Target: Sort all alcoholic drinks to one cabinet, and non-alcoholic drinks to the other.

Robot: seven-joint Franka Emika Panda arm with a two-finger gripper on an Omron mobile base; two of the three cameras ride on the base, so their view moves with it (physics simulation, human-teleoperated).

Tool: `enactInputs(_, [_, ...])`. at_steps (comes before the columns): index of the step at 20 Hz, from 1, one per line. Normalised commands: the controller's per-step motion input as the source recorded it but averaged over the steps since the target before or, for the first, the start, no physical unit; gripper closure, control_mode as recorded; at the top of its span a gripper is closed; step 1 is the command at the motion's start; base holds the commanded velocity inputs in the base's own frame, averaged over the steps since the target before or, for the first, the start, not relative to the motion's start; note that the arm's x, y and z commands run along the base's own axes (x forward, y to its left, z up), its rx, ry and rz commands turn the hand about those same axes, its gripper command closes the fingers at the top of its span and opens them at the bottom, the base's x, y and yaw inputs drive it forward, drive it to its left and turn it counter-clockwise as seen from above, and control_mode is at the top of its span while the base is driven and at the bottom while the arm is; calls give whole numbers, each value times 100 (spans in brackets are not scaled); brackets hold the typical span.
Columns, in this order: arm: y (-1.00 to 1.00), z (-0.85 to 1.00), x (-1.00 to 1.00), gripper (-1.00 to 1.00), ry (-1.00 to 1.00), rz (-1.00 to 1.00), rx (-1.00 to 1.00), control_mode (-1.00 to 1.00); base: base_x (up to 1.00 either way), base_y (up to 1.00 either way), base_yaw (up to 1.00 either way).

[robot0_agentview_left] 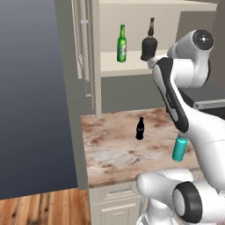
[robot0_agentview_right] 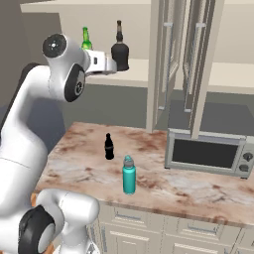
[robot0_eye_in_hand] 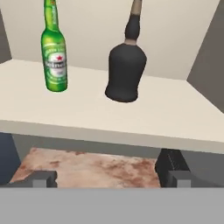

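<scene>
White arm raised, gripper (robot0_eye_in_hand: 107, 179) spread wide before squat black bottle (robot0_eye_in_hand: 126, 72)

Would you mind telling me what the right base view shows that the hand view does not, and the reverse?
Only the right base view shows the small slim black cola bottle, the teal cylindrical bottle with a grey cap and a grey microwave on the marble counter. Only the hand view shows the green bottle's red-star label. Both show the slim green glass beer bottle and the squat round-bodied black bottle upright on the cabinet shelf.
</scene>
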Motion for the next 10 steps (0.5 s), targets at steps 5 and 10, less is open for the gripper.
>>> enactInputs(5, [0, -45, -81, -100, 15, -17, 0, -100, 0, 0, 0])
enactInputs(10, [0, -57, -69, -100, 17, -14, 0, -100, 0, 0, 0])
